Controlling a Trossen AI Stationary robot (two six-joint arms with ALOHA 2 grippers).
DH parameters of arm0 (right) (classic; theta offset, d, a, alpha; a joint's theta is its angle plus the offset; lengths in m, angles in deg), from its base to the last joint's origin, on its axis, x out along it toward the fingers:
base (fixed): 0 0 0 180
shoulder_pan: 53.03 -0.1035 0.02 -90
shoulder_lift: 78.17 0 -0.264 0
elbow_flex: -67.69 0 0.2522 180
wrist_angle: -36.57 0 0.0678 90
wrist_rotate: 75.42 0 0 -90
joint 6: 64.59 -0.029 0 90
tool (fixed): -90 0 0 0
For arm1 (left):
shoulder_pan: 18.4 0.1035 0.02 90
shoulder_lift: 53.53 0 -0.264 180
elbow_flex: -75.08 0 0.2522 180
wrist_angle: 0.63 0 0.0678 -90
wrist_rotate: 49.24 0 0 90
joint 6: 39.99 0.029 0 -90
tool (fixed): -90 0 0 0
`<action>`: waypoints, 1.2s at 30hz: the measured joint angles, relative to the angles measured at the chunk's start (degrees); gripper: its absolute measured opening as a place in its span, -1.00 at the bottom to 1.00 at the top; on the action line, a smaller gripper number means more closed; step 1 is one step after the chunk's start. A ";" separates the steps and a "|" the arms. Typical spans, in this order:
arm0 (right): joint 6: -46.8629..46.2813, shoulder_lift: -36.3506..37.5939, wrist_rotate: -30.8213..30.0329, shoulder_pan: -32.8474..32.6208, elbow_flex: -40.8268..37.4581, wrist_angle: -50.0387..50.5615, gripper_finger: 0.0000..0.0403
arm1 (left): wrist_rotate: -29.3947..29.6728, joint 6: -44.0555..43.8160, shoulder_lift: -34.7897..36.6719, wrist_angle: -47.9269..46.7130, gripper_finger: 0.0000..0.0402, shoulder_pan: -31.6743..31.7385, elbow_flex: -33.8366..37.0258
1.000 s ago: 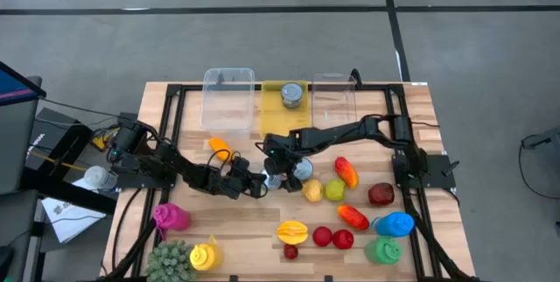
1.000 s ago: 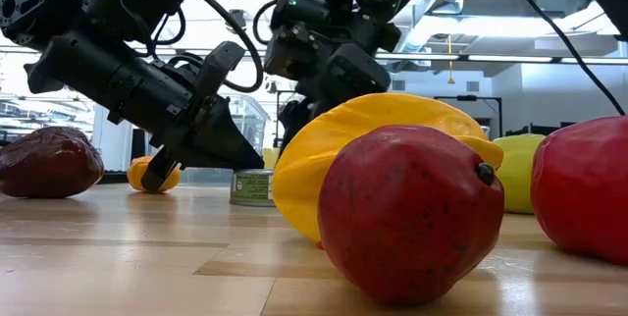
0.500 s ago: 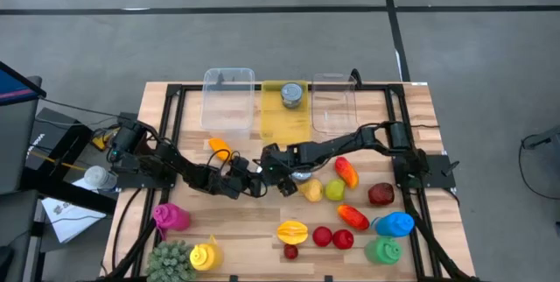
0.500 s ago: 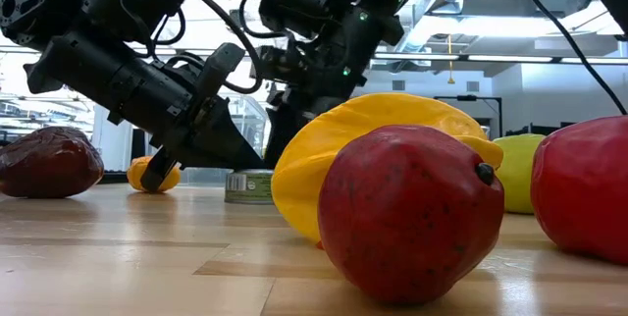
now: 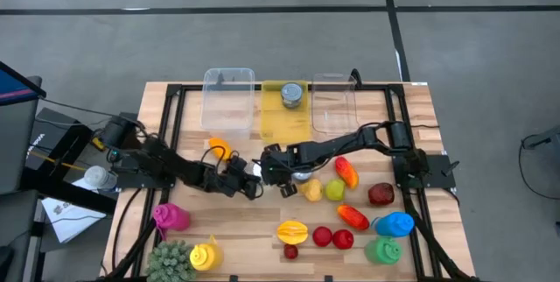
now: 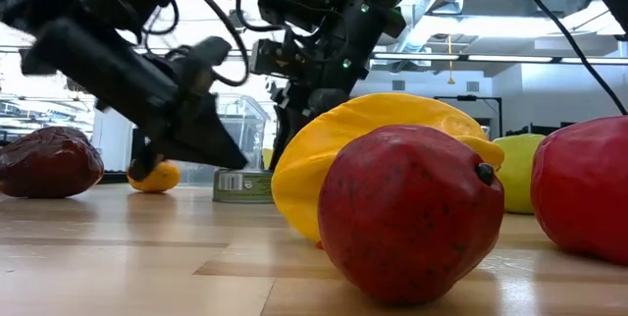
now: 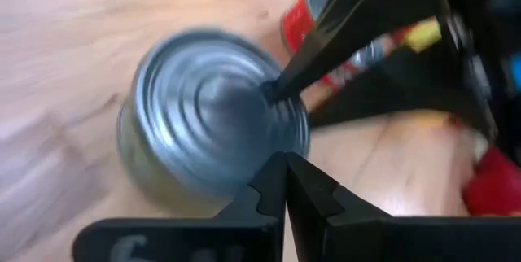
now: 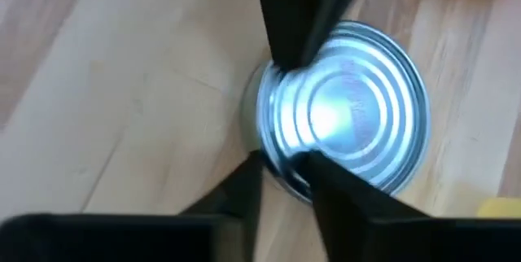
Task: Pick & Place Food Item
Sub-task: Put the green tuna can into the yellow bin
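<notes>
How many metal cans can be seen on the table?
3: one can stands on the yellow mat at the table's far edge; another can stands mid-table between the two grippers; the third stands just right of it, partly under the right arm. Others may be hidden.

From above, the arms hide the tin can point(image 6: 242, 185); the left tool point(image 6: 172, 110) is motion-blurred in the low view.

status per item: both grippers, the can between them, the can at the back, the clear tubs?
left gripper: fingers shut, tips beside the can.
right gripper: fingers slightly apart, down over the can's rim.
can: upright on the table, lid sealed, not lifted.
second can: upright on the yellow mat.
left clear tub: open, empty.
right clear tub: open, empty.
</notes>
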 joint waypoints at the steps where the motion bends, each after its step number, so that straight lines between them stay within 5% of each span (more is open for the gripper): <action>1: -0.45 0.03 0.91 0.05 -0.01 -0.23 -0.68 | -0.32 -0.02 1.93 -2.71 -1.00 -0.03 -0.01; 5: -1.08 0.04 2.18 0.21 0.00 -0.51 -0.95 | 1.19 -0.19 9.83 -13.91 -1.00 -0.01 -0.10; 11: -2.37 0.06 3.40 0.33 -0.06 -0.60 -0.90 | 8.93 -1.11 12.87 -21.62 -1.00 2.49 -0.10; 22: -5.75 0.10 7.03 0.56 -0.06 -0.34 -0.96 | 5.55 2.52 -1.17 -0.13 -1.00 6.30 -0.27; 36: -7.69 5.58 13.47 3.25 -0.77 5.99 -0.97 | -0.24 1.13 -3.42 -4.54 -1.00 6.39 -0.33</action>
